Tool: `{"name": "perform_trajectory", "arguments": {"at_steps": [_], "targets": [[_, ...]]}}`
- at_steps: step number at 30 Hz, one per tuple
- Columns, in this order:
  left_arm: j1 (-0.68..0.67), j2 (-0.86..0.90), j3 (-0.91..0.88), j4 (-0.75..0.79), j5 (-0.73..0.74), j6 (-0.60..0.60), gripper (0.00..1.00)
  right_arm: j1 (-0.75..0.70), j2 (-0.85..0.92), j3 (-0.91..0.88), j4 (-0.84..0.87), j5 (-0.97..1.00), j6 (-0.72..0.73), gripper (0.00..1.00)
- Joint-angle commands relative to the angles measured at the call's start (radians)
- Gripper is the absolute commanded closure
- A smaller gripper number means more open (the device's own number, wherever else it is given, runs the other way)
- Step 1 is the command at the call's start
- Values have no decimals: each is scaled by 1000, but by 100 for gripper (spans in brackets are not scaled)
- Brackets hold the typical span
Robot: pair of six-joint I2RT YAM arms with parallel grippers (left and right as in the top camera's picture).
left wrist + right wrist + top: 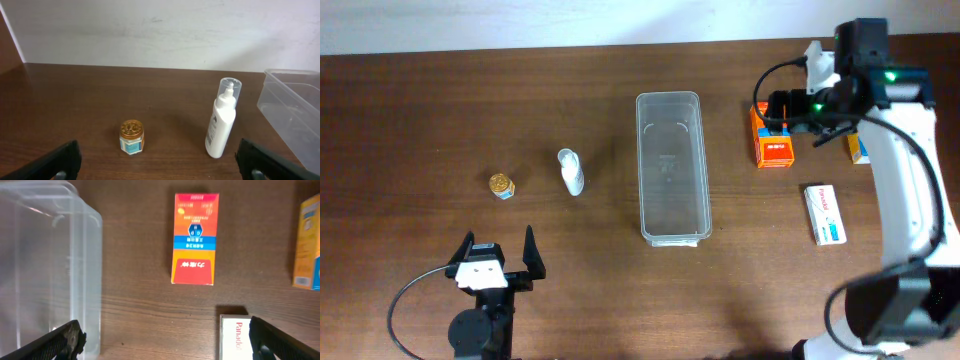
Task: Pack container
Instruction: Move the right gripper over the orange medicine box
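The container (642, 170) is a long clear plastic bin, empty, at the table's middle; it also shows in the left wrist view (295, 102) and the right wrist view (50, 255). My right gripper (782, 112) is open and empty, hovering over the orange box (776, 148) to the container's right. In the right wrist view its fingers (167, 345) straddle bare wood between the container and a white Panadol box (234, 337), with the orange box (196, 239) ahead. My left gripper (500, 262) is open and empty near the front left edge, as the left wrist view (160, 165) confirms.
A small gold-lidded jar (501, 186) (132, 136) and an upright white spray bottle (571, 171) (222, 118) stand left of the container. The white Panadol box (825, 213) and a yellow-blue box (858, 148) (307, 242) lie at the right.
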Motion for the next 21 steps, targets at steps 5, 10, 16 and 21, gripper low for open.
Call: {"name": "perform_trajectory", "arguments": {"at_steps": [5,10,16,21], "targets": [[5,-6,-6,2,10,16,1,9,75,26,5,9,-10,2],[5,-6,-6,2,10,16,1,9,109,-13,111,69,-10,2],[5,-6,-6,2,10,16,0,9,200,-14,154,146,-9,2],[5,-6,-6,2,10,16,1,9,267,-14,194,143,-2,2]]}}
